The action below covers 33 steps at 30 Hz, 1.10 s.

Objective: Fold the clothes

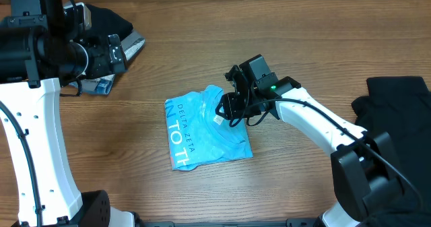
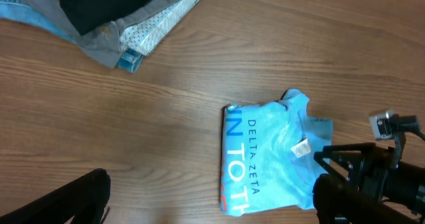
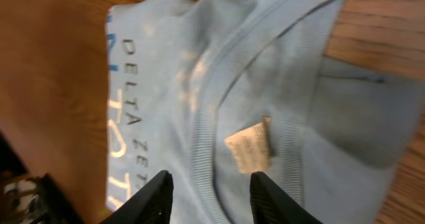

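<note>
Just one folded blue T-shirt [image 1: 202,134] below right end effector [image 1: 225,108]; left end effector [image 1: 118,52] elsewhere; both jaws-apart, empty.

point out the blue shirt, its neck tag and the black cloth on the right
blue shirt [image 1: 199,136]: overhead view, on the folded front
neck tag [image 3: 249,147]: right wrist view, middle of the label
black cloth [image 1: 397,100]: overhead view, middle of the pile
</note>
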{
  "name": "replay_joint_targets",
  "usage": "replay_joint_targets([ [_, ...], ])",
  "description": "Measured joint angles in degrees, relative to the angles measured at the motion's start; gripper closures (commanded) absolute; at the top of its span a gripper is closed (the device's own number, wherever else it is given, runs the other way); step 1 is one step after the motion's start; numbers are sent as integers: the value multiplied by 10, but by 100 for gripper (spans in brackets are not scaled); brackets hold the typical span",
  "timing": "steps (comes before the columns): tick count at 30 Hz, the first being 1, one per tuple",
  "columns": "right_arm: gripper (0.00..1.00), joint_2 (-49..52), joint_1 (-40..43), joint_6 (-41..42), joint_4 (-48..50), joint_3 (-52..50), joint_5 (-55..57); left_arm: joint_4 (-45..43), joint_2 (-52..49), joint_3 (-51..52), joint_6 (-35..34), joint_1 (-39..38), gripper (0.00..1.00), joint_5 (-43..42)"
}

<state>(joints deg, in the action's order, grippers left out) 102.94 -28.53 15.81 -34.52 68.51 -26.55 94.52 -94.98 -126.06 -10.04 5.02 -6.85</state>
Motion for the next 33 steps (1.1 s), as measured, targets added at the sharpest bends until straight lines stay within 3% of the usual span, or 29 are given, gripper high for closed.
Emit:
replay_joint_targets([
  [9, 55, 46, 7, 17, -6, 0, 48, 12, 0, 0, 0, 0, 0, 0],
  [10, 61, 56, 7, 17, -3, 0, 43, 12, 0, 0, 0, 0, 0, 0],
  [12, 84, 69, 7, 19, 3, 0, 33, 12, 0, 0, 0, 0, 0, 0],
  [15, 96, 82, 7, 18, 7, 0, 9, 12, 0, 0, 0, 0, 0, 0],
  [22, 96, 60, 10, -9, -36, 0, -37, 11, 0, 0, 0, 0, 0, 0],
  [30, 96, -27, 20, -15, -162, 7, 28, 11, 0, 0, 0, 0, 0, 0],
  [33, 90, -29, 20, -16, -186, 6, 45, 10, -1, 0, 0, 0, 0, 0],
])
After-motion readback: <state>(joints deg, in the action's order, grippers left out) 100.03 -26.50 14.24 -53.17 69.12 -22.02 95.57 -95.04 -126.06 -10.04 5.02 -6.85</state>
